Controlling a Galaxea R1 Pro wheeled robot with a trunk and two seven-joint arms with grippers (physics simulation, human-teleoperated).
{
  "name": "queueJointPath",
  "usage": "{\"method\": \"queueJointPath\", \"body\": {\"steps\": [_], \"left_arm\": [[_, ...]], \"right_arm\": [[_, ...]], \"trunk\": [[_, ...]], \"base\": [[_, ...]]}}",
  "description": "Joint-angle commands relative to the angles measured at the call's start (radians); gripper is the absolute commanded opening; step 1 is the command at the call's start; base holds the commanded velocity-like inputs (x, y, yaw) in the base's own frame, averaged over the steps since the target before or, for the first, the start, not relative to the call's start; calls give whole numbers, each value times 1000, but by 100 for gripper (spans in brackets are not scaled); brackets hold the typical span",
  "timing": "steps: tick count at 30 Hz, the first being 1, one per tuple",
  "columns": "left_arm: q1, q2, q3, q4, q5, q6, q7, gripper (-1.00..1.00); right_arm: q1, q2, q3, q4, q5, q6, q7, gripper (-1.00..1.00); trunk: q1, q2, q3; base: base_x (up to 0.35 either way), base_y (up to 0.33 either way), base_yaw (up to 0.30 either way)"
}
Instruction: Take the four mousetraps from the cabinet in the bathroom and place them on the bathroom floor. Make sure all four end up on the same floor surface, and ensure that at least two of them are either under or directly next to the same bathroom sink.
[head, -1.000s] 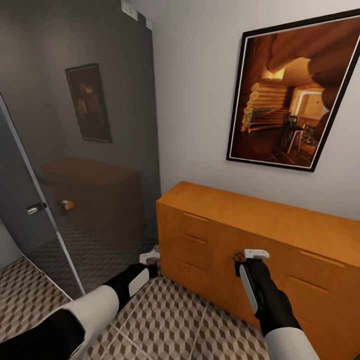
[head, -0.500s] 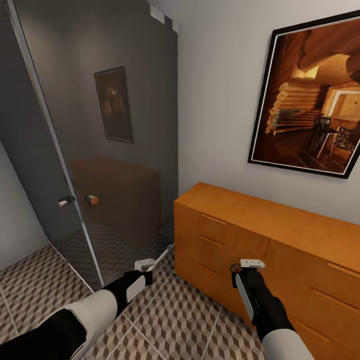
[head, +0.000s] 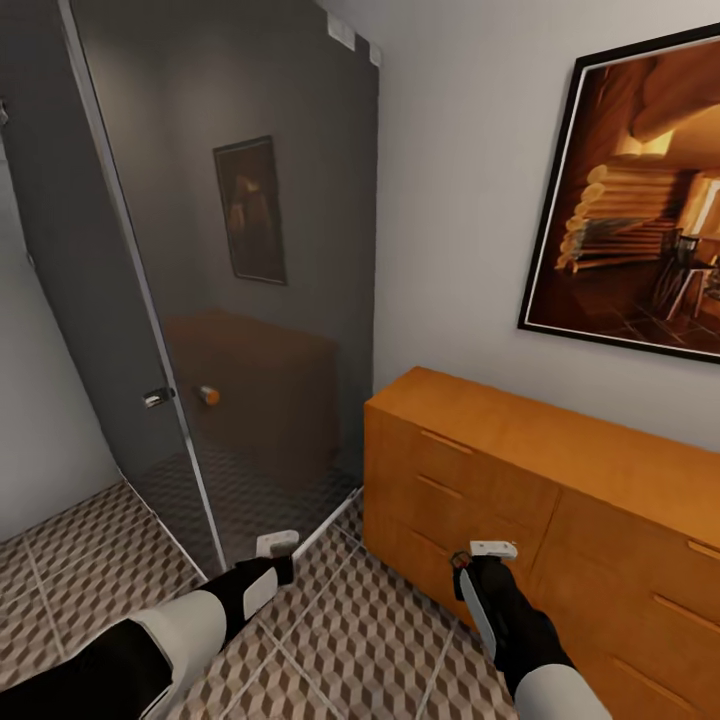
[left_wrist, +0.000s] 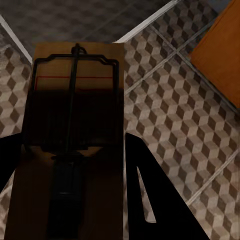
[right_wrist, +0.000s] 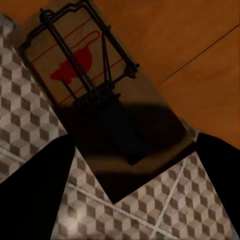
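Your left gripper (head: 277, 543) is clamped on one mousetrap (left_wrist: 75, 135), which lies flat between its fingers (left_wrist: 150, 200), above the bathroom floor (head: 350, 630) beside the glass shower panel (head: 250, 300). Your right gripper (head: 492, 549) is clamped on a second mousetrap (right_wrist: 95, 95), red mark visible, projecting beyond the fingertips. That gripper hangs just before the cabinet (head: 600, 480) front, over the tiles.

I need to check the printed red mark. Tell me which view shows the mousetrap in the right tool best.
The right wrist view: the mousetrap there is close, with wire and red mark plain above the bathroom floor. The head view shows a small speck at the right tool before the cabinet. The left wrist view shows another trap.
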Motion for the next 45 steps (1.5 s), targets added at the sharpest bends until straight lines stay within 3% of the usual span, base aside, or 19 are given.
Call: {"method": "queueJointPath", "body": {"steps": [1, 6, 11, 17, 26, 32, 36, 40, 45], "left_arm": [[-1, 0, -8, 0, 4, 1, -1, -100], [0, 0, -8, 3, 8, -7, -10, -100], [15, 9, -6, 4, 13, -11, -12, -100], [68, 24, -4, 4, 17, -15, -13, -100], [150, 42, -1, 5, 22, -46, -13, -100], [172, 57, 0, 5, 24, -48, -13, -100], [186, 81, 0, 5, 45, -49, -14, -100], [194, 111, 0, 5, 97, -50, -29, -100], [214, 124, 0, 5, 121, -51, -62, -100]], "right_arm": [[0, 6, 6, 33, 5, -23, 6, -100], [0, 29, 58, 125, 6, -99, 6, -100], [0, 41, 92, 183, 4, -123, 8, -100], [0, 51, 100, 254, 4, -148, 26, -100], [0, 51, 104, 447, 13, -311, 33, -100], [0, 51, 105, 482, 15, -348, 33, -100], [0, 51, 105, 487, 16, -354, 33, -100], [0, 51, 105, 489, 16, -356, 33, -100], [0, 51, 105, 489, 16, -356, 33, -100]], "trunk": [[0, -1, -1], [0, -1, 2], [0, -1, 4], [0, -1, 7], [0, -1, 11], [0, -1, 14], [0, -1, 16], [0, -1, 18], [0, -1, 21]], "base": [[0, 0, 258], [0, 0, 263], [0, 0, 267], [0, 0, 268], [0, 0, 268], [0, 0, 268], [0, 0, 268], [0, 0, 268], [0, 0, 268]]}}
